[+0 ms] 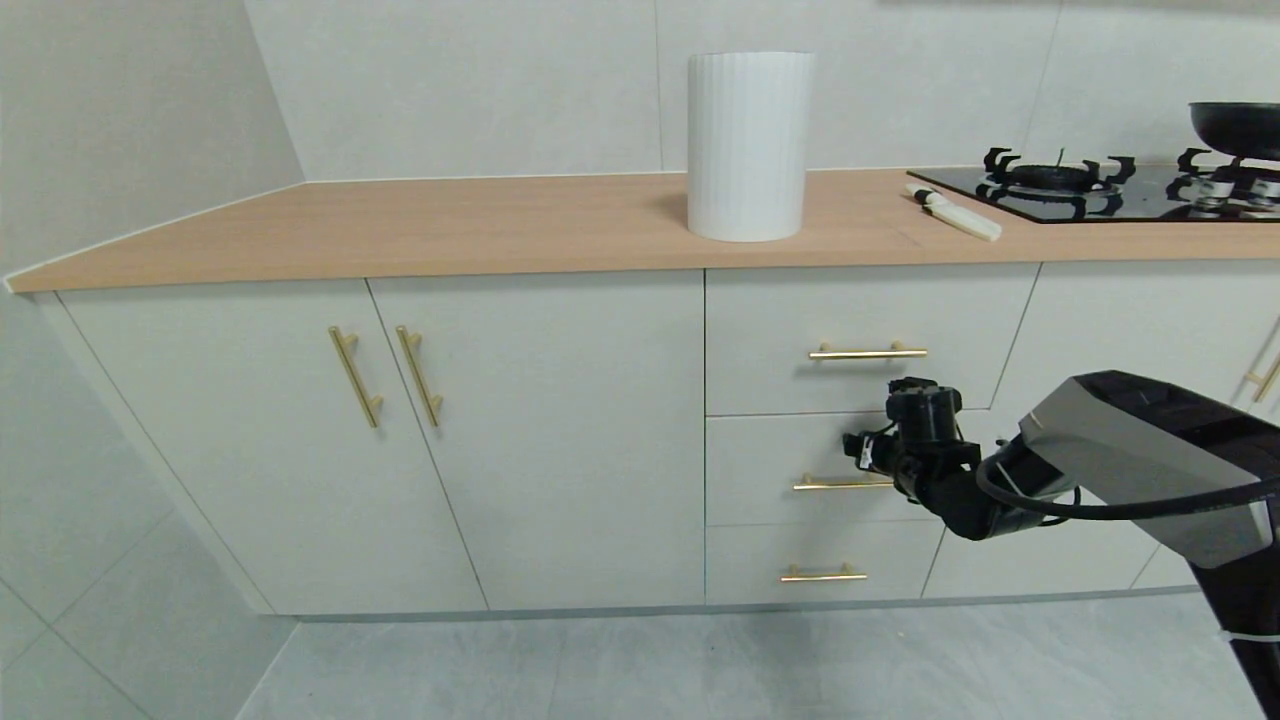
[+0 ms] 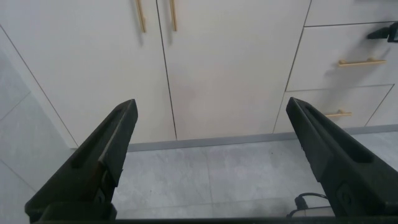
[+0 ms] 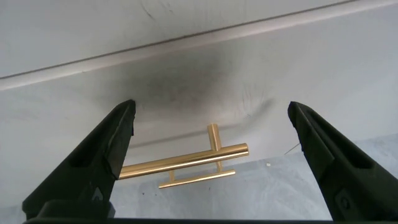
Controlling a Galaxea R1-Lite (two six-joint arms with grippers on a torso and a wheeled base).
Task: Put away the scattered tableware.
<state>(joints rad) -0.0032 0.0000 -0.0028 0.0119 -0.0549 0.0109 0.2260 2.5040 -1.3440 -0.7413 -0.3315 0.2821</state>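
Got the right end effector (image 3: 210,112) low in front of the drawer stack, by the right end of the middle drawer handle (image 1: 842,484) going by the head view — fingers spread wide, gripping nothing. From its own wrist, seeing a gold handle (image 3: 186,163) ahead in the gap between the fingers, apart from both; can't tell from there which drawer.

Reading the left end effector (image 2: 211,106) as open too, nothing held, aimed at the foot of the pale cabinet doors (image 2: 230,68) and the grey floor (image 2: 205,177).

Found the task's piece up on the table (image 1: 400,225): a cream-coloured utensil (image 1: 955,213) lying flat on the wood, just beside the front-left corner of the black gas hob (image 1: 1150,195) — well apart from both end effectors. Can't make out what kind of utensil.

Noting a tall white ribbed cylinder (image 1: 747,145) upright on the table, left of the utensil and clear of it. Also a dark pan (image 1: 1240,128) sitting on the hob's right burner, cut off by the frame edge.

Seeing all three drawers shut, with the top handle (image 1: 868,352) and bottom handle (image 1: 823,574) untouched. Same for the two long gold pulls (image 1: 355,377) on the cabinet doors further left.
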